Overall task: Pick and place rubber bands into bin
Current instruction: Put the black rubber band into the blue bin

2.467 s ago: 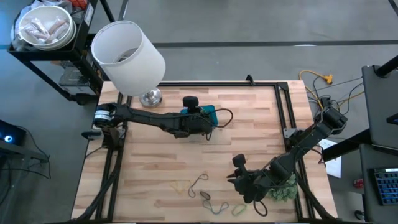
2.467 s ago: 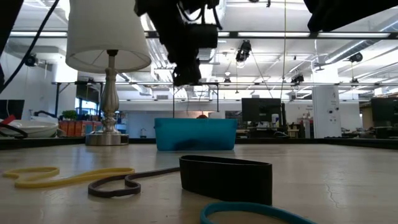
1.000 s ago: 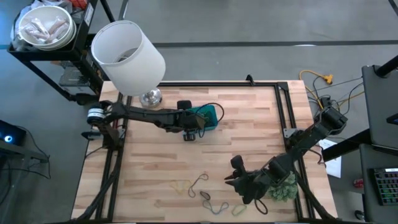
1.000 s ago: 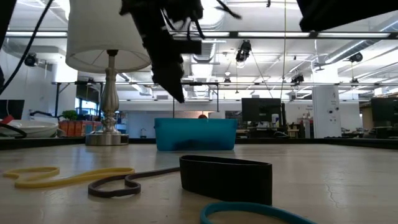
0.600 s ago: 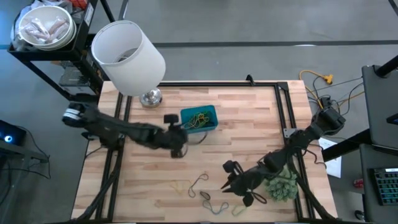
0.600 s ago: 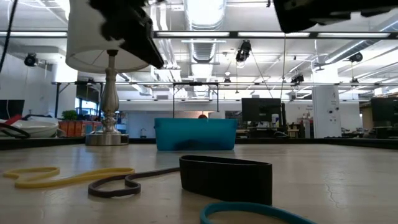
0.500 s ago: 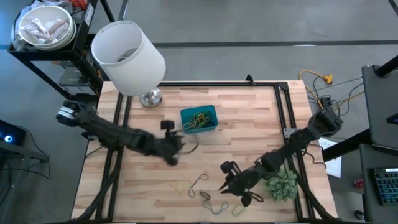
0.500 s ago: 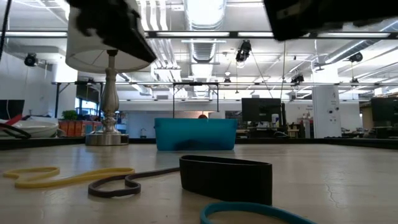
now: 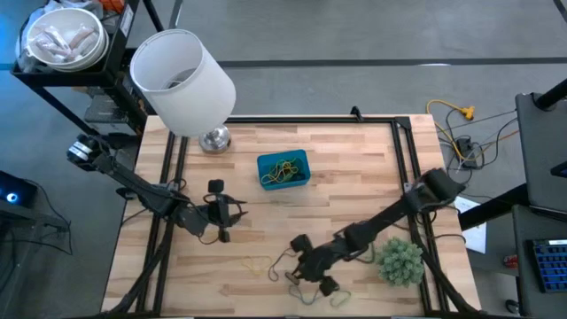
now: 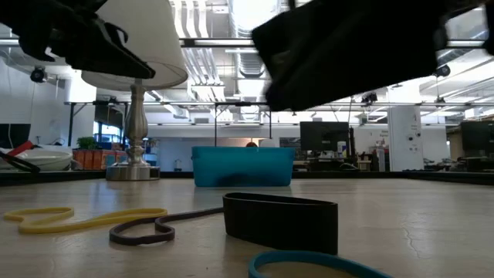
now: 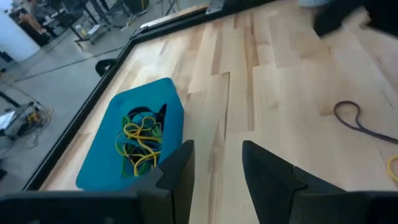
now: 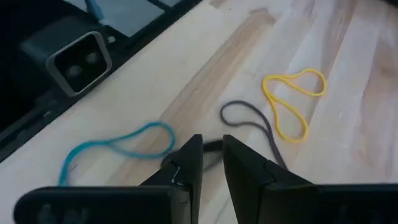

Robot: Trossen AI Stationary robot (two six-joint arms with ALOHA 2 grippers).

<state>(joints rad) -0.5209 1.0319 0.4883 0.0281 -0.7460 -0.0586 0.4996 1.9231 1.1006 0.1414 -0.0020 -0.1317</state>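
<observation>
The blue bin [image 9: 283, 168] stands mid-table toward the far side, with a tangle of yellow, green and dark rubber bands [image 11: 140, 138] inside. Loose rubber bands lie flat near the table's front: a yellow one [image 9: 257, 264], a dark grey one [image 12: 249, 121], a blue one [image 12: 118, 146] and a wide black loop [image 10: 279, 220] standing on its edge. My left gripper [image 9: 221, 220] hovers open, left of and nearer than the bin. My right gripper [image 9: 306, 266] hangs over the loose bands, its fingers a narrow gap apart [image 12: 212, 165]; I see nothing held between them.
A lamp with a big white shade [image 9: 182, 80] stands at the far left corner. A bushy green plant ball [image 9: 399, 261] sits near the front right, beside my right arm. A small camera box [image 12: 78, 59] sits at the table's near edge.
My left gripper has left the bin and swung toward the table's left and near edges, and has partly opened. My right gripper has gone from beside the plant ball toward the table's left, out over the loose rubber bands. The bands and bin lie as before.
</observation>
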